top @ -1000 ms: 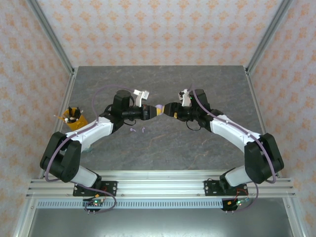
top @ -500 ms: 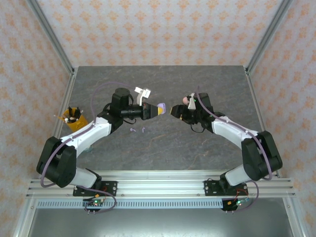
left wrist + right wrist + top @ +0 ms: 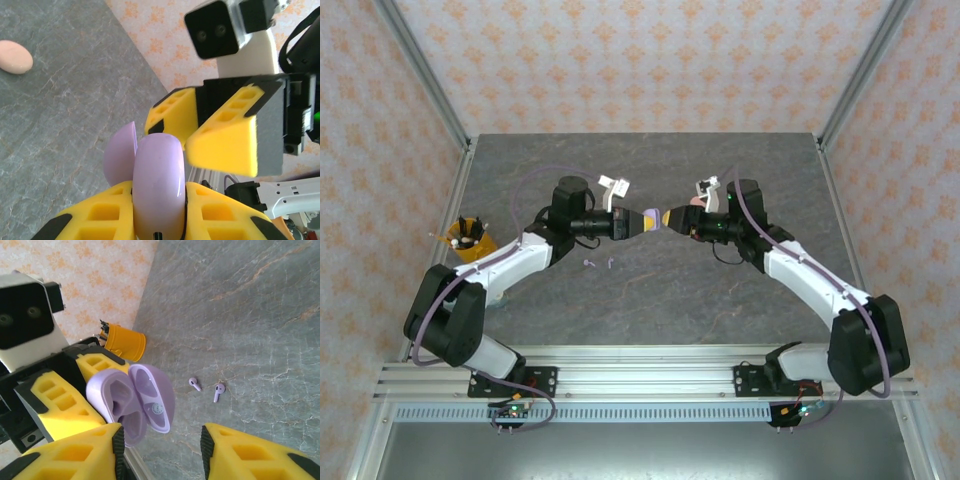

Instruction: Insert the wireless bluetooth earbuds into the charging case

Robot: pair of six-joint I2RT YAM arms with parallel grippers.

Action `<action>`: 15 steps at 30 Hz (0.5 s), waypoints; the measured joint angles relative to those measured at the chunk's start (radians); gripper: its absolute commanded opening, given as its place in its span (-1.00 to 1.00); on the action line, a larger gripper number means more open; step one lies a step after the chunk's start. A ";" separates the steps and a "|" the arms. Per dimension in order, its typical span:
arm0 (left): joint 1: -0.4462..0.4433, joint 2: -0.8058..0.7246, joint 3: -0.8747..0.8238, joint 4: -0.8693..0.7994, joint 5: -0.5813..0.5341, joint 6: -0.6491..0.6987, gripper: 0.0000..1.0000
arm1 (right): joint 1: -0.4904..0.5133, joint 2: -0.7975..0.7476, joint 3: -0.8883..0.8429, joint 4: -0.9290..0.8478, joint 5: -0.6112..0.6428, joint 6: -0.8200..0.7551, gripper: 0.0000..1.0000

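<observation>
Top external: the grey table [image 3: 720, 300] is bounded by metal posts at its far corners and the mounting rail at its near edge. Both arms meet above its middle, well clear of every edge, with bare surface on the far side and to the right. An orange cup [image 3: 470, 243] stands by the left edge. The left gripper [image 3: 636, 221] is pinched on the lilac charging case [image 3: 647, 220], and the right gripper [image 3: 667, 217] faces it just beside the case. Two lilac earbuds [image 3: 600, 264] lie on the table near and to the left of the grippers, below the left wrist. Left wrist: the left gripper [image 3: 160, 196] clamps the case [image 3: 157, 167] between its yellow fingers, lid swung open. The right gripper [image 3: 187, 132] is close in front of the case, jaws apart, and a pale pink oval object [image 3: 15, 56] lies well off on the table. Right wrist: the right gripper [image 3: 160, 452] is spread with nothing between its fingers. The open case [image 3: 135, 400] sits just ahead in the left gripper [image 3: 92, 390], and the earbuds [image 3: 206, 388] lie side by side on the table beyond, apart from both grippers.
</observation>
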 measured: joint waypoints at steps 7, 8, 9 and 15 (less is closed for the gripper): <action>0.000 0.005 0.005 0.057 0.001 -0.044 -0.82 | 0.000 0.023 0.000 0.011 -0.014 0.004 -0.18; 0.000 0.007 0.006 0.061 0.001 -0.048 -0.82 | 0.000 0.028 0.000 0.016 -0.014 0.006 -0.18; 0.000 0.010 0.010 0.062 0.001 -0.051 -0.82 | 0.000 0.034 0.000 0.019 -0.015 0.008 -0.18; 0.000 0.014 0.015 0.068 0.001 -0.055 -0.81 | 0.000 0.056 0.004 0.029 -0.018 0.013 -0.19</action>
